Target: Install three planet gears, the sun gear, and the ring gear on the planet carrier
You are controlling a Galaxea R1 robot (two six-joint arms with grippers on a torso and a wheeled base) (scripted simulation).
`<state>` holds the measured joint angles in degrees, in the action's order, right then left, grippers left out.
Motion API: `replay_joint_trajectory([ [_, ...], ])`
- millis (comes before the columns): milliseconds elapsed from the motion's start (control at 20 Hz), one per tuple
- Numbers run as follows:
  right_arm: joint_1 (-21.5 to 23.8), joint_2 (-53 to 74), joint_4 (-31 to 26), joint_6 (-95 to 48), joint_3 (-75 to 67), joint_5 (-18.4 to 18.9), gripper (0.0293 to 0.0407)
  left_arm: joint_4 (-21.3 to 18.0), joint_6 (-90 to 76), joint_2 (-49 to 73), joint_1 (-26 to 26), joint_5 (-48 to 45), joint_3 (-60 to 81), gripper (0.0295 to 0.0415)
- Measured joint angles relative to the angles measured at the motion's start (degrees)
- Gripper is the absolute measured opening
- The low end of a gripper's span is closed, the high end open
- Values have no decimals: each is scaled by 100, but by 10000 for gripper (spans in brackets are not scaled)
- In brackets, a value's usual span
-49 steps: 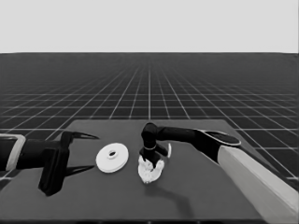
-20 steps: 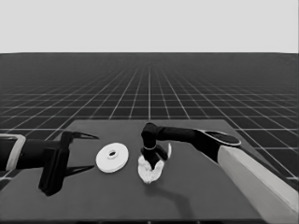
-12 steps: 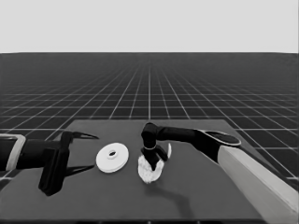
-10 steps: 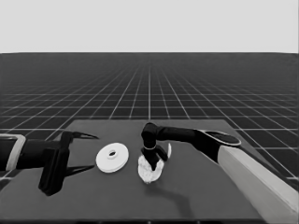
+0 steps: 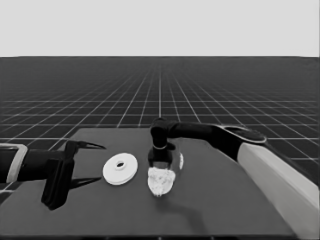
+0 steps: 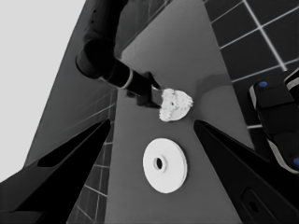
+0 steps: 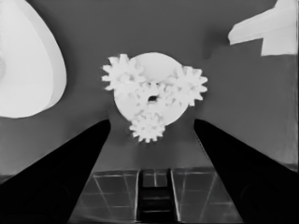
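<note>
The smaller round part [image 7: 154, 70] lies at mid-table with three planet gears [image 7: 147, 127] around its rim and a fourth small gear [image 7: 152, 98] meshed at its centre. In the head view this cluster [image 5: 161, 181] sits just below my right gripper [image 5: 161, 159]. The right gripper [image 7: 152, 122] hovers over it, open, with nothing between its fingers. The larger round part [image 5: 120, 169] lies flat to the left of the cluster, also seen in the right wrist view [image 7: 23, 70]. My left gripper [image 5: 100, 163] waits open at the table's left end, holding nothing.
A thin white piece [image 5: 181, 160] lies just right of the cluster, by the right gripper. The right arm [image 5: 270, 170] crosses the table's right side. In the left wrist view, dark machinery with blue lights [image 6: 275, 126] stands past the table's edge.
</note>
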<state>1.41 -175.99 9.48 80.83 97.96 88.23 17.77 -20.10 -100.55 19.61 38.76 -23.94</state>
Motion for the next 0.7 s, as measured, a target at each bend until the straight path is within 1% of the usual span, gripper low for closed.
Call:
replay_joint_trajectory([
  [200, 26, 4, -31, -224, -5, -5, 385, 0, 0, 0, 0, 0, 0, 385],
  [250, -686, 1587, 1220, -2609, -2625, -851, 405, 0, 0, 0, 0, 0, 0, 385],
  [300, -1366, 4017, 1972, -4118, -4656, -1347, 395, 0, 0, 0, 0, 0, 0, 385],
  [350, -1731, 5534, 2415, -5005, -5847, -1634, 389, 0, 0, 0, 0, 0, 0, 385],
  [400, -1928, 6384, 2675, -5527, -6562, -1807, 386, 0, 0, 0, 0, 0, 0, 385],
  [500, -2097, 7144, 2919, -6015, -7233, -1972, 385, 0, 0, 0, 0, 0, 0, 385],
  [700, -2166, 7478, 3033, -6242, -7540, -2051, 385, 0, 0, 0, 0, 0, 0, 385],
])
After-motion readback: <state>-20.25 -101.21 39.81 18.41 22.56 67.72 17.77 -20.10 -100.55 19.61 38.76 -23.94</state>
